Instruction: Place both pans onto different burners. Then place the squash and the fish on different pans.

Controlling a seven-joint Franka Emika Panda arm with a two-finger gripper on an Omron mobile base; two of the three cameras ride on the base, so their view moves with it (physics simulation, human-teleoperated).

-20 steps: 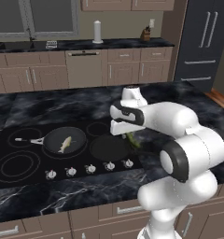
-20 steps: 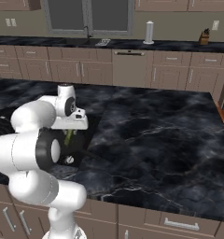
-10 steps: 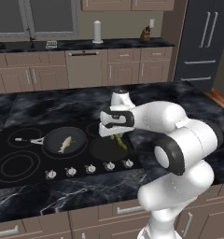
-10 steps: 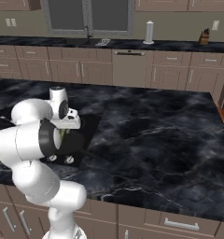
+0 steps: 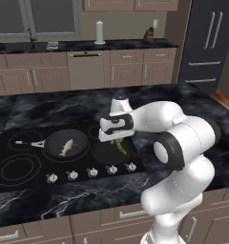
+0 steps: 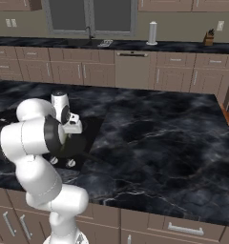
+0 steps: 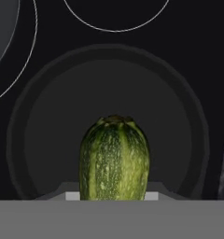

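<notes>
Two dark pans sit on the black cooktop. The left pan holds the pale fish. Above the right pan my gripper hangs, shut on the green squash. That squash points down at a slant towards the pan's middle. In the hand view the squash fills the lower centre, with the round pan spread beneath it. My fingertips show on either side of the squash. In the right base view my own arm hides the squash.
Burner rings lie bare at the cooktop's front left, and another ring shows beyond the pan. Silver knobs line the cooktop's front edge. Dark marble counter stretches to the right of the cooktop.
My arm has swung left with the squash, from the cooktop's right edge to over the right pan. The fish and both pans have stayed put.
</notes>
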